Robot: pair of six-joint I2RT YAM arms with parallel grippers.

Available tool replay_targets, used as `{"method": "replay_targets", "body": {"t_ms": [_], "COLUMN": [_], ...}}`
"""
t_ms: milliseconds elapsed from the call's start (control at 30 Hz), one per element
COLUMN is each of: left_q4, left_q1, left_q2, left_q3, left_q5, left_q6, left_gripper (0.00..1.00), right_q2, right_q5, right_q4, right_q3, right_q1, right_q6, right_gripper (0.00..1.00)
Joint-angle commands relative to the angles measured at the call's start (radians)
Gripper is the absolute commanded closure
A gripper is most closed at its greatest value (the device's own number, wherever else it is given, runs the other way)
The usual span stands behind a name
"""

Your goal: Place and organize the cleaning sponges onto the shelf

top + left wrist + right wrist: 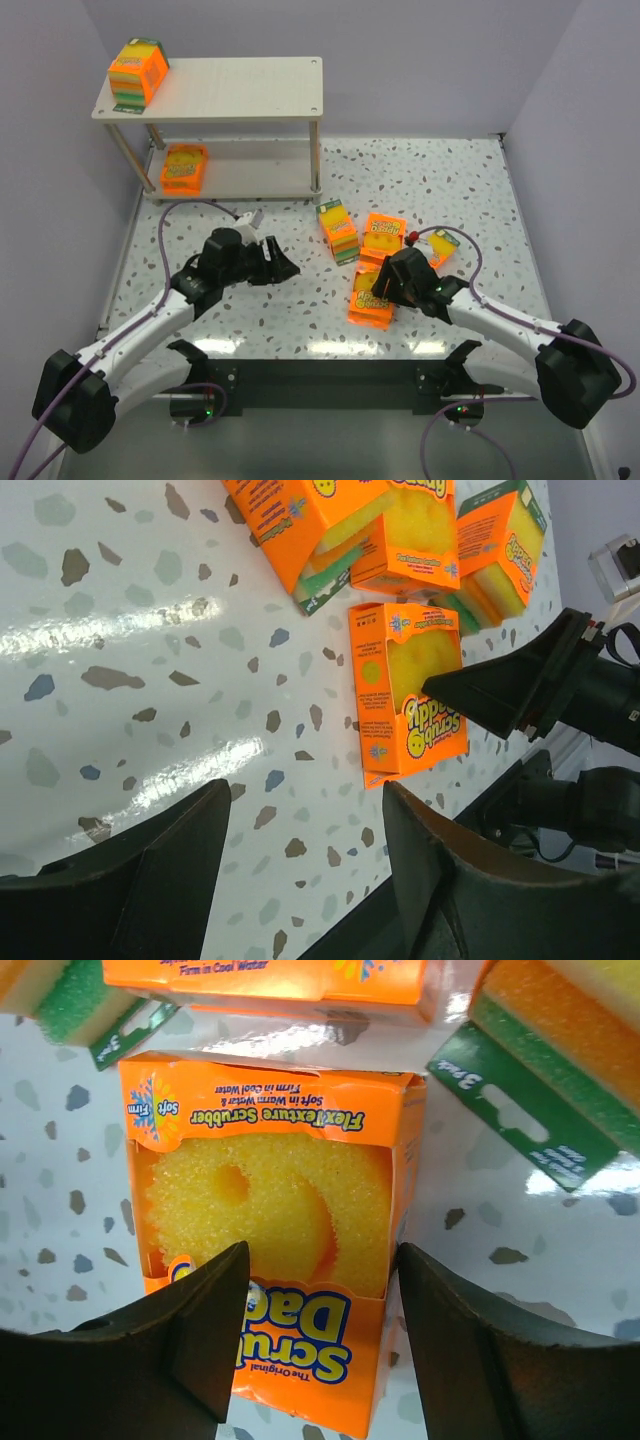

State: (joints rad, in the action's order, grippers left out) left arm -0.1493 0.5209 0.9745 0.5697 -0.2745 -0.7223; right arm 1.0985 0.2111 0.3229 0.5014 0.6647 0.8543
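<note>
The shelf [230, 90] stands at the back left. A thick sponge pack [138, 72] sits on the left end of its top board, and a flat pack [184, 167] lies on its lower board [260, 175]. On the table are a thick pack [338, 231], a flat pack [384, 236], another thick pack [441, 246] partly behind my right arm, and a flat pack [372, 300]. My right gripper [320, 1310] is open just above that flat pack [270, 1200], its fingers over the pack's middle. My left gripper [305, 870] is open and empty over bare table, left of the packs.
The speckled table [300, 300] is walled by pale panels at the back and sides. In the left wrist view the flat pack [400, 690] lies with my right gripper's black finger [510, 685] over it. The packs lie close together, right of centre.
</note>
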Motion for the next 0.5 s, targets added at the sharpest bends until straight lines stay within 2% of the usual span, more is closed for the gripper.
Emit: {"method": "replay_targets", "body": {"t_ms": [0,167,400,433,467], "left_q4": [0.060,0.014,-0.039,-0.056,-0.070], "left_q1": [0.013,0.016,0.024,0.024,0.022], "left_q2": [-0.074,-0.155,-0.197,-0.200,-0.207], "left_q3": [-0.069,-0.145,-0.194,-0.194,-0.191], "left_q5": [0.069,0.100,0.129,0.155,0.170], "left_q6": [0.003,-0.008,-0.031,-0.031,-0.037], "left_gripper": [0.33,0.35,0.40,0.40,0.40], "right_q2": [0.007,0.075,0.233,0.265,0.280], "right_q5": [-0.111,-0.053,0.062,0.095,0.106], "right_q4": [-0.218,-0.379,-0.527,-0.525,-0.525], "right_q3": [-0.073,-0.083,-0.041,-0.018,-0.008], "right_q1": [0.032,0.235,0.432,0.444,0.455], "right_q6": [0.086,0.222,0.534,0.586,0.616], "right_gripper": [0.39,0.51,0.55,0.57,0.65]}}
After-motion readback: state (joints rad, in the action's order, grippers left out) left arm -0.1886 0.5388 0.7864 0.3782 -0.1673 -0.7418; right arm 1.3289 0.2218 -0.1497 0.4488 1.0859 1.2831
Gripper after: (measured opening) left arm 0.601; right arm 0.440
